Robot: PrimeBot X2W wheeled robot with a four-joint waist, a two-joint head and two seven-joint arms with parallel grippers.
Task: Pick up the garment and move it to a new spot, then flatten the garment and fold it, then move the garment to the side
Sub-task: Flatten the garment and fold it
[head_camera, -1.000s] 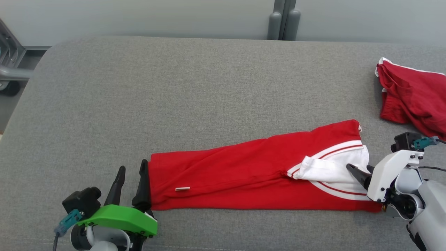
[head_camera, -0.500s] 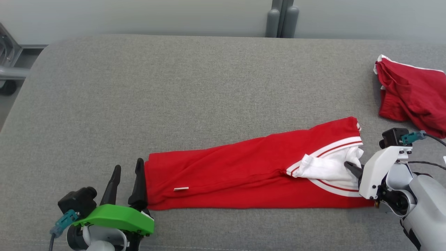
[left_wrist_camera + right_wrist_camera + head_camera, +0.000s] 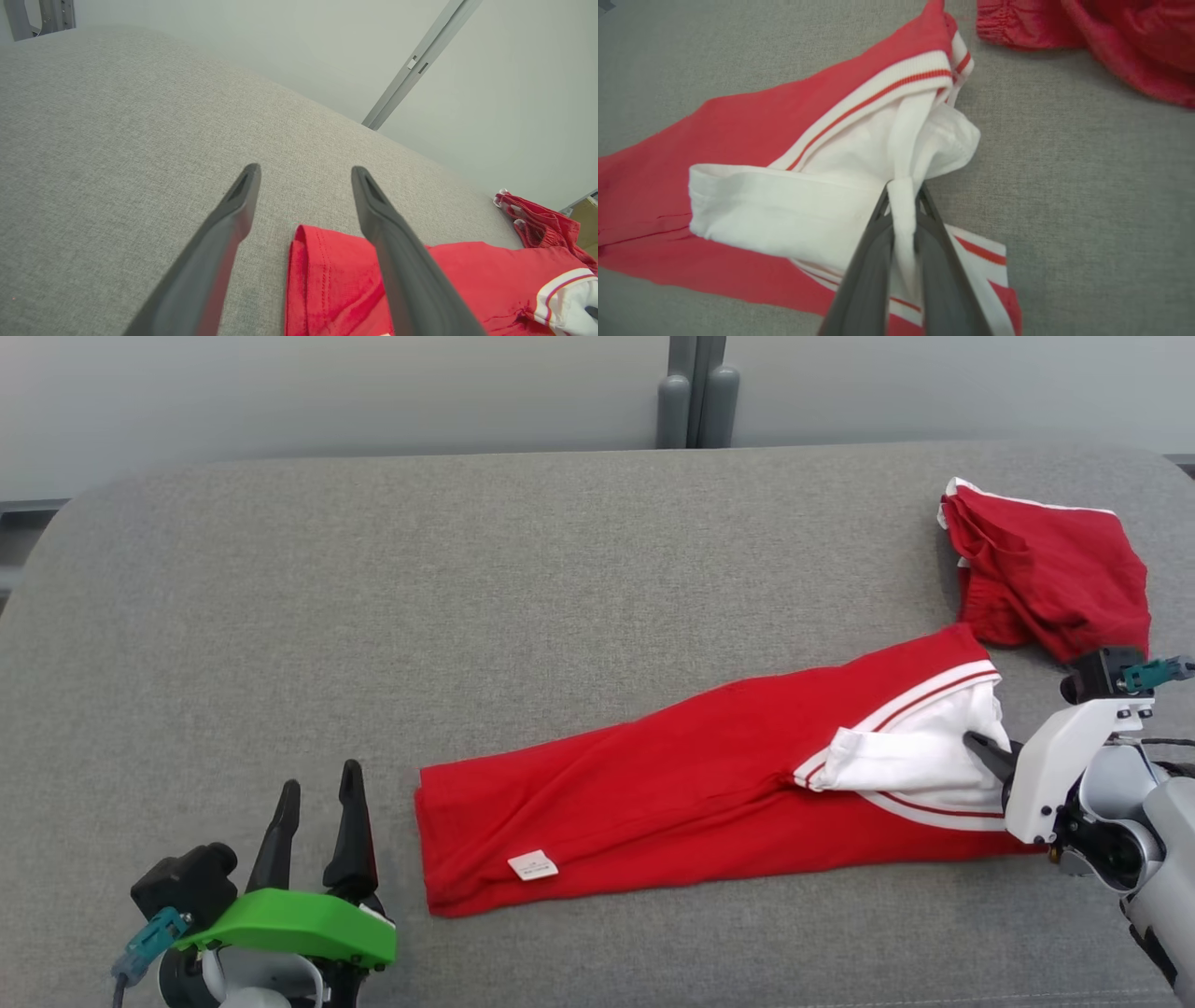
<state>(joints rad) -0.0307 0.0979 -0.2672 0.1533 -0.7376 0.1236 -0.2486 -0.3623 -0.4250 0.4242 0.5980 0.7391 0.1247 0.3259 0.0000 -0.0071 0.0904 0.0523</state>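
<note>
The red garment (image 3: 653,793) lies slewed across the near grey surface (image 3: 467,569). Its white-trimmed end has been drawn almost against the second red garment (image 3: 1046,569) and its hem pulled clear of the released left claw (image 3: 319,779), so relocation is judged under way. The right claw (image 3: 980,747) is clenched on a white fold (image 3: 901,224); that pinch is made plain in the right wrist view and left unclear in the head view.

Bright, even, diffuse light; only faint, soft shadows edge the garment (image 3: 653,784); wrist views stretch slightly toward their edges.
</note>
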